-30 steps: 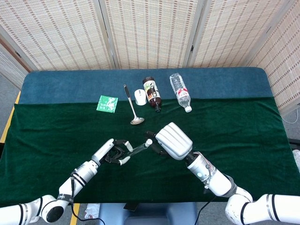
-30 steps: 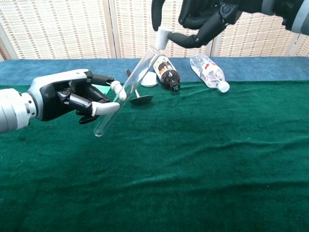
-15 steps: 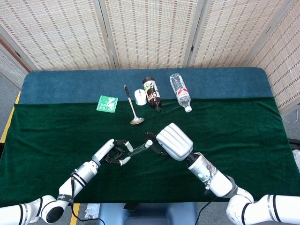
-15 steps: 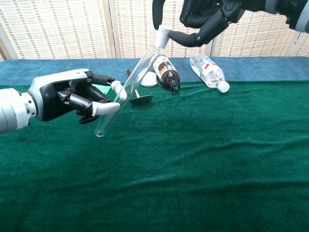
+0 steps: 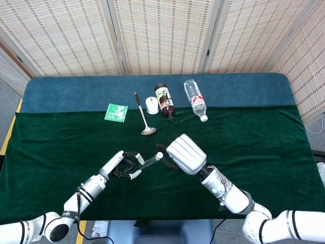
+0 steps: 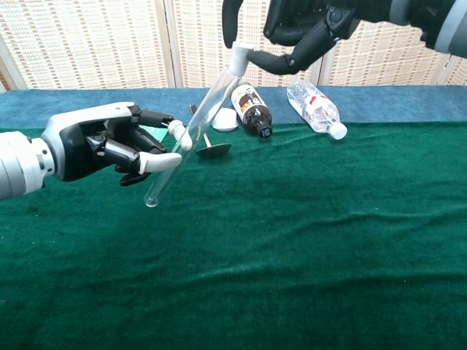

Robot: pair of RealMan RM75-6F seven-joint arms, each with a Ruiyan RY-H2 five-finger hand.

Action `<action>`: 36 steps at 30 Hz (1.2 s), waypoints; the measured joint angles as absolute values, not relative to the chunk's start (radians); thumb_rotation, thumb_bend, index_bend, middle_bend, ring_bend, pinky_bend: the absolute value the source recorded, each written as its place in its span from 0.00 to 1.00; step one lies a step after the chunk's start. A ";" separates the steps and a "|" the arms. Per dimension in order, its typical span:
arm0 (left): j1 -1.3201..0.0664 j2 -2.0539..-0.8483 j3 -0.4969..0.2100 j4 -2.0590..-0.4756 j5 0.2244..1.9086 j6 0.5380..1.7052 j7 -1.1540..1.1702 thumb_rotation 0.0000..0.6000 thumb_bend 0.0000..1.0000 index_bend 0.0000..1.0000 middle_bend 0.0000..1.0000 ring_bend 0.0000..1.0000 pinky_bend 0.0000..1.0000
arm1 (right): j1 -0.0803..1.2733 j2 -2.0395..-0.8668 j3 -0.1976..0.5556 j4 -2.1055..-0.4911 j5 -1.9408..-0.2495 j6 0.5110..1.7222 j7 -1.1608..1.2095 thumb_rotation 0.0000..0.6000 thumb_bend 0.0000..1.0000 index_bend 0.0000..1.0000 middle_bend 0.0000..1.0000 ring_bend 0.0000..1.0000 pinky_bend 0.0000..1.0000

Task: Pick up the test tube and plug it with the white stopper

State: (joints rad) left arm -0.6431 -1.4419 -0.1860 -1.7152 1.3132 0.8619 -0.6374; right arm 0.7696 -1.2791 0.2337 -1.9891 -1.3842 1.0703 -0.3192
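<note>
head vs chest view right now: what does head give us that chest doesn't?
Only the head view shows the whole tabletop from above, the full green packet, the spoon's long handle, and both forearms. Only the chest view shows the tilted test tube along its full length, closed end low, and the white stopper right at its raised mouth; how far in it sits cannot be told. Both show the left hand holding the tube, the right hand holding the stopper, the dark bottle, the clear bottle and the spoon bowl.
</note>
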 measured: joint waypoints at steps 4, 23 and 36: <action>-0.645 -1.442 -0.188 -1.718 1.311 0.862 -0.638 1.00 0.54 0.66 0.95 0.93 0.84 | 0.776 -1.284 0.236 -1.991 -1.375 1.066 -0.332 1.00 0.52 0.78 0.99 1.00 1.00; -0.647 -1.440 -0.191 -1.711 1.309 0.861 -0.658 1.00 0.55 0.67 0.96 0.94 0.84 | 0.805 -1.336 0.231 -1.968 -1.343 1.049 -0.362 1.00 0.52 0.78 0.99 1.00 1.00; -0.647 -1.437 -0.189 -1.709 1.310 0.860 -0.665 1.00 0.55 0.67 0.96 0.94 0.84 | 0.812 -1.352 0.228 -1.952 -1.326 1.045 -0.355 1.00 0.52 0.78 1.00 1.00 1.00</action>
